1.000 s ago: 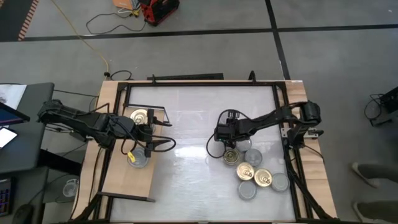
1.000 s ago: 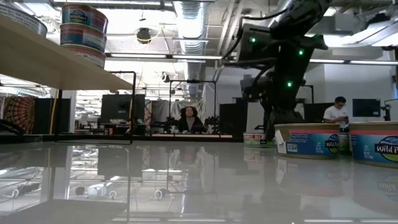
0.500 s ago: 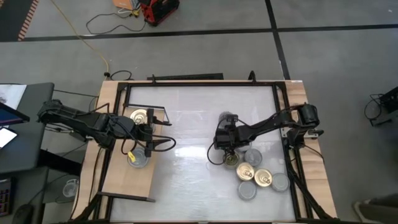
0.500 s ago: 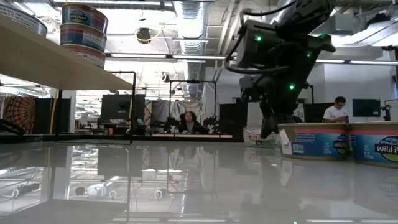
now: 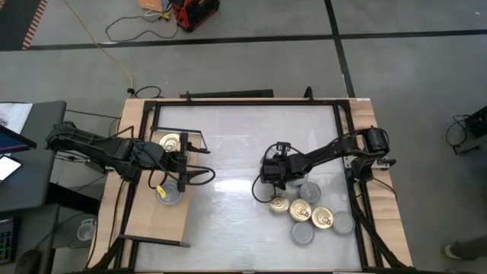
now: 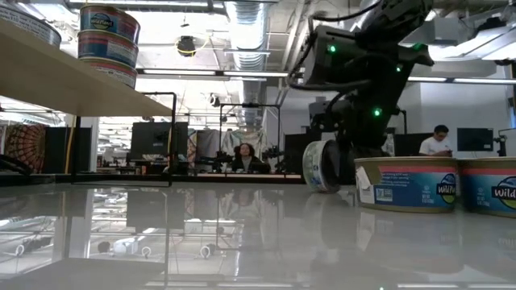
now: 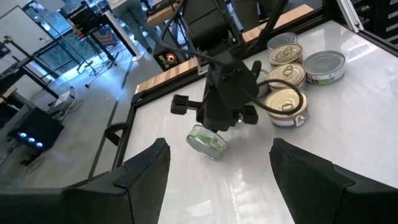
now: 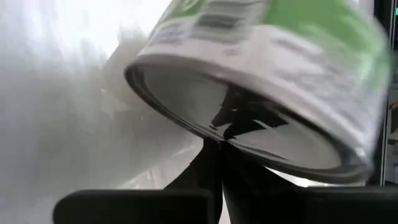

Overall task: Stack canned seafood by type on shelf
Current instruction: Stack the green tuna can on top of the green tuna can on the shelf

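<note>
The left gripper (image 5: pixel 183 169) hangs with fingers apart over the shelf (image 5: pixel 156 222), above a tin (image 5: pixel 169 195). The right gripper (image 5: pixel 272 180) clamps a green-labelled tin (image 7: pixel 208 142), tilted just off the table (image 5: pixel 228 152), beside the loose tins (image 5: pixel 312 216).

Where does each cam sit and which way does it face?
High view: overhead, straight down on the table; both arms show, left gripper over the shelf, right gripper by the tin cluster.
Low view: at tabletop height, level into the room; right gripper with a tilted tin.
Left wrist view: across the table toward the right arm; own fingers in frame.
Right wrist view: close on the green-label tin.
Shared: the low, left wrist and right wrist views show that held tin.
</note>
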